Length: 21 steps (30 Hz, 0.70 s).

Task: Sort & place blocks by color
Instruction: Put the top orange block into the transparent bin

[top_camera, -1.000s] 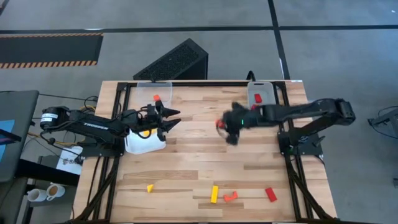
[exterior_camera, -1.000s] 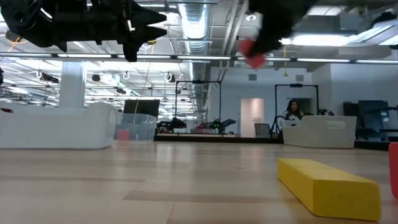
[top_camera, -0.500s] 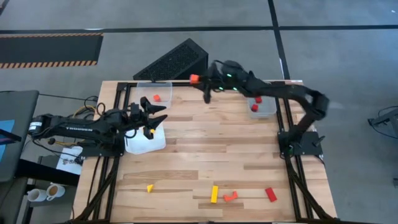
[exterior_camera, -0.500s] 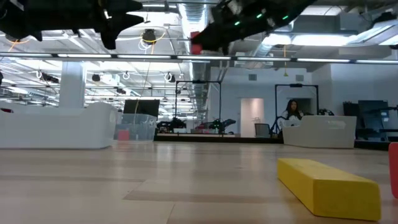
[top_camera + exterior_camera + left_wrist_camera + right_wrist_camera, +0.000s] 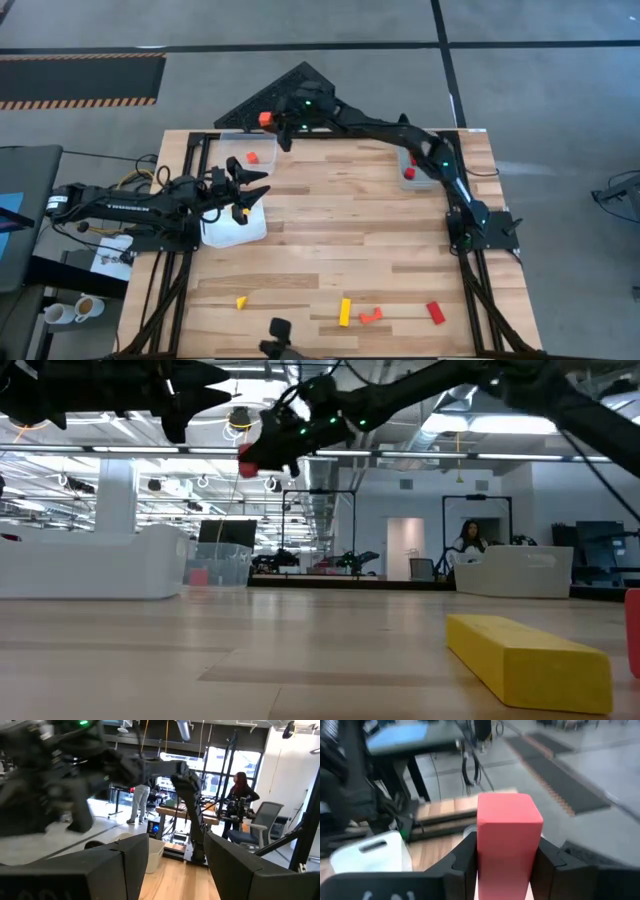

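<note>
My right gripper [image 5: 270,122] reaches over the table's far left corner, beside the clear bin [image 5: 238,140], and is shut on an orange-red block [image 5: 265,119]. The block shows high up in the low view [image 5: 247,460]. An orange block [image 5: 251,157] lies inside that clear bin. My left gripper [image 5: 256,185] hovers open above the white bin [image 5: 234,228], holding nothing. A yellow wedge [image 5: 241,301], a yellow bar [image 5: 345,312], an orange arch [image 5: 371,316] and a red block [image 5: 435,312] lie flat near the table's near edge. My right gripper pinches the orange-red block [image 5: 509,840] between its two fingers [image 5: 464,862], one on each opposite side face. The fingers come roughly level from the table's right. The block is lifted clear, high above the table, its free end sticking out past the fingertips.
A pale grey bin [image 5: 422,168] at the far right holds a red block [image 5: 409,173]. A dark slanted box [image 5: 280,98] stands beyond the far edge. A small dark thing has come into view at the near edge. Bare wood spans the table's middle.
My right gripper has swung from the table's middle toward the far left corner, carrying the block up and over beside the clear bin, staying shut on it. My left gripper drew back a little toward the left edge early on, then kept still.
</note>
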Motion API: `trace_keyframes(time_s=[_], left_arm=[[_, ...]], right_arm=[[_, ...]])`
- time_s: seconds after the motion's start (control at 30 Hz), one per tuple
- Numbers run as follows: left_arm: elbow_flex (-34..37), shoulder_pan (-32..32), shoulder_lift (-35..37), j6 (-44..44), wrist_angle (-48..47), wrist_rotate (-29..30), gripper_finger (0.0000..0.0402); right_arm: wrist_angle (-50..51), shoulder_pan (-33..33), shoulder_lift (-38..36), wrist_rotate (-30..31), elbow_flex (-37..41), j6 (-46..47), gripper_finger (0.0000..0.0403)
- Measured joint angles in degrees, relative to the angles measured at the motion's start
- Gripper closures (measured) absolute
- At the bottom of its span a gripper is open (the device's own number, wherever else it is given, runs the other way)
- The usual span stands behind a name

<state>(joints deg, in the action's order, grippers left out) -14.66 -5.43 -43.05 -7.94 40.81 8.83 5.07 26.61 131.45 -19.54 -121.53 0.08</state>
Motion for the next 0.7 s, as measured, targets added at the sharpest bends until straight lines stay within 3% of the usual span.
trace_keyframes(time_s=[0.2, 0.43, 0.7], left_arm=[[0.0, 0.0, -0.02, -0.04, 0.25, -0.01, 0.0223], [-0.02, 0.0, -0.02, -0.07, 0.5, -0.34, 0.0223], [-0.02, 0.0, -0.02, -0.07, 1.06, -0.47, 0.0223]], right_arm=[[8.95, 0.57, 9.58, 0.12, -13.06, 0.41, 0.0263], [13.06, 1.53, 10.45, 0.12, -12.22, 2.99, 0.0255], [13.43, 1.29, 9.8, -0.03, -12.24, 2.95, 0.0199]])
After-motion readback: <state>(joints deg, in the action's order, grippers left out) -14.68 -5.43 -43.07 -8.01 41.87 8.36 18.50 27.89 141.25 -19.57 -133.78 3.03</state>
